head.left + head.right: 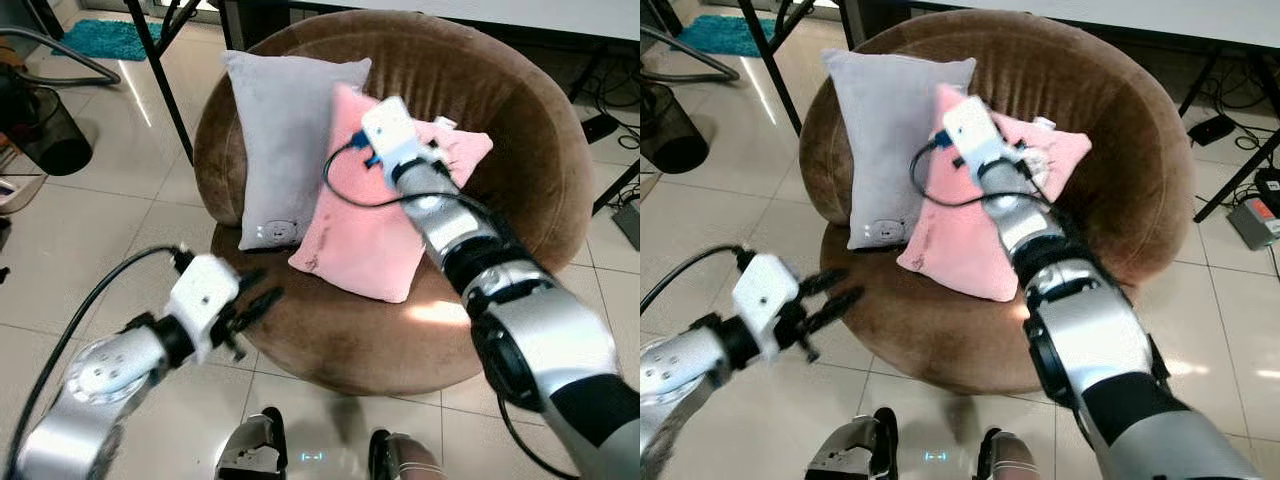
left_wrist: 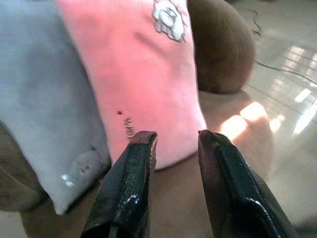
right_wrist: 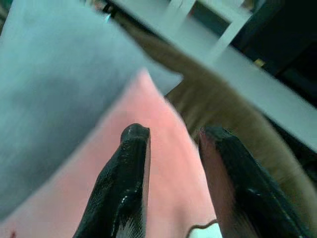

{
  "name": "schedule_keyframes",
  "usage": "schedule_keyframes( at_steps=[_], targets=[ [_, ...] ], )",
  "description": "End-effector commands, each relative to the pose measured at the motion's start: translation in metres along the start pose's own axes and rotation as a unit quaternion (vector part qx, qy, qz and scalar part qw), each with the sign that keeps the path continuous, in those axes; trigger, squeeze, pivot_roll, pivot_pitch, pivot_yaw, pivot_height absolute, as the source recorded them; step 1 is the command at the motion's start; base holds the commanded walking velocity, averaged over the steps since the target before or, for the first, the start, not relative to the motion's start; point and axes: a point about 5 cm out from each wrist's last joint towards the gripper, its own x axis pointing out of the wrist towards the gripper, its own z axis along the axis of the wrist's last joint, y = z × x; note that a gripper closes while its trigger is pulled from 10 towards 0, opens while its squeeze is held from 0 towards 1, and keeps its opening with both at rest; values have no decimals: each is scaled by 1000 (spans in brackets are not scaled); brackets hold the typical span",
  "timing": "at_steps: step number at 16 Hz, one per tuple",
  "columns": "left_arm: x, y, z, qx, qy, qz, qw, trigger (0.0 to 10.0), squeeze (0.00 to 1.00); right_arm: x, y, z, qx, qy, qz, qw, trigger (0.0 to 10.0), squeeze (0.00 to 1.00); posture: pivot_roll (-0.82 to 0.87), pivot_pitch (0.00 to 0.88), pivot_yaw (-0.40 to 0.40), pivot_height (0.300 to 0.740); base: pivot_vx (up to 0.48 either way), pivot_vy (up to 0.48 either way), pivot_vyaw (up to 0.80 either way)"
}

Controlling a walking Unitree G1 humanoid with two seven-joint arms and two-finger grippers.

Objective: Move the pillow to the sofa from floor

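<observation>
The right tool (image 3: 171,163) hangs over the upper part of the pink pillow (image 1: 365,215), its two fingers parted with a clear gap and nothing between them; in the right wrist view the tips sit just above the pink cloth, and whether they brush it I cannot tell; the left tool (image 2: 173,158) is also spread apart and empty, low in front of the sofa (image 1: 520,150), pointing at the pillow's lower edge without touching it.

The pink pillow already lies on the seat, propped at a slant against the back, its one side overlapping the grey pillow (image 1: 285,130), which stands upright beside it; so the carrying seems done, and what is left is probably to draw the arms away.

The risks, as I judge them: a finger of the right tool could snag the soft cover on the way out and drag the pillow forward off the rounded seat; the black cable (image 1: 345,185) looped at the right wrist lies across the pink cloth and could catch it likewise; a nudge could also tip the grey pillow; the left tool, if raised carelessly, could push the lower edge up.
</observation>
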Motion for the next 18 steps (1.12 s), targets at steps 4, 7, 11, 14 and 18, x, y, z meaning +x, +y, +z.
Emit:
schedule_keyframes(
  at_steps=[4,7,11,14,18],
  targets=[
    [12,6,-21,-53,16,134,989,10000,0,-15,-2,-28,134,-4,-17,991,10000,0,21,105,0,740,0,0,0],
    [12,1,-35,-66,35,176,982,10000,0,-66,3,-66,178,-1,-32,984,10000,0,-13,69,8,740,0,0,0],
    [26,11,-38,-69,32,216,973,10000,0,-156,3,-106,211,87,-74,971,10000,0,-40,27,23,740,0,254,0],
    [38,18,-38,-61,28,217,974,10000,0,-180,12,-114,226,135,-80,961,10000,0,-52,0,31,740,0,338,0],
    [48,24,-35,-47,22,225,973,10000,0,-173,15,-109,246,162,-70,953,10000,0,-28,0,11,740,0,345,0]
  ],
)
